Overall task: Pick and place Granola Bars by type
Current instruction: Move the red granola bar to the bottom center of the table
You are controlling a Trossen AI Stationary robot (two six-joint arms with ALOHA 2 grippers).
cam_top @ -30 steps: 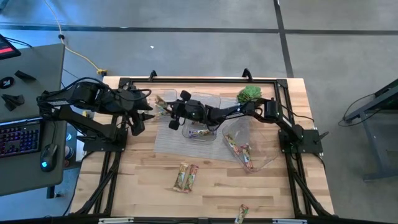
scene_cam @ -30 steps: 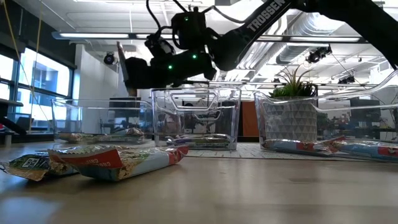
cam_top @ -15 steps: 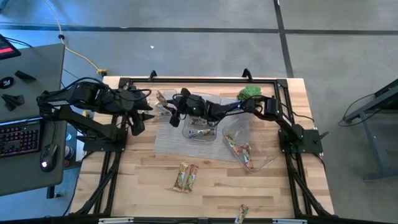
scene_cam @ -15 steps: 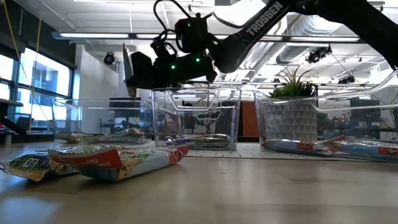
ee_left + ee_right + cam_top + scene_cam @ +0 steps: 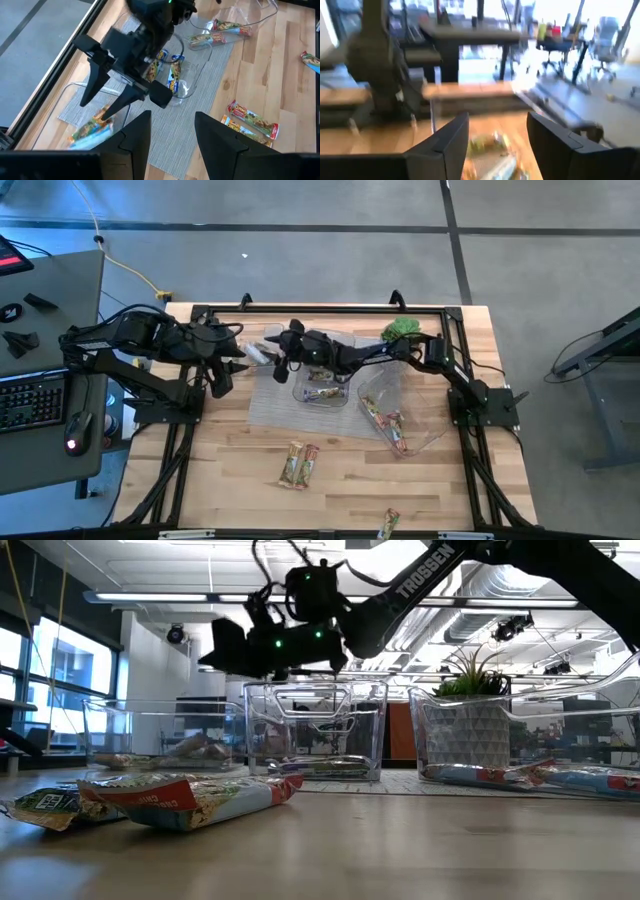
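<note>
My right gripper (image 5: 270, 357) reaches level over the left clear tray (image 5: 250, 338), open, with nothing between its fingers (image 5: 91, 89). Below it granola bars (image 5: 91, 129) lie in that tray; one pale bar (image 5: 258, 352) shows just past the fingertips, and the right wrist view shows it (image 5: 490, 149) under the open fingers. My left gripper (image 5: 172, 131) waits raised at the table's left side, open and empty. More bars lie in the middle tray (image 5: 322, 388) and the right tray (image 5: 392, 420).
Two loose bars (image 5: 298, 465) lie side by side on the bare wood toward the near edge, another (image 5: 388, 523) at the near edge. A small green plant (image 5: 400, 330) stands at the far right behind the trays. A grey mat (image 5: 200, 100) lies under the trays.
My right gripper, which held a bar upright over the left tray, has opened and let it go. The bar has dropped into that tray, beside those lying there. The gripper has also rolled a little.
</note>
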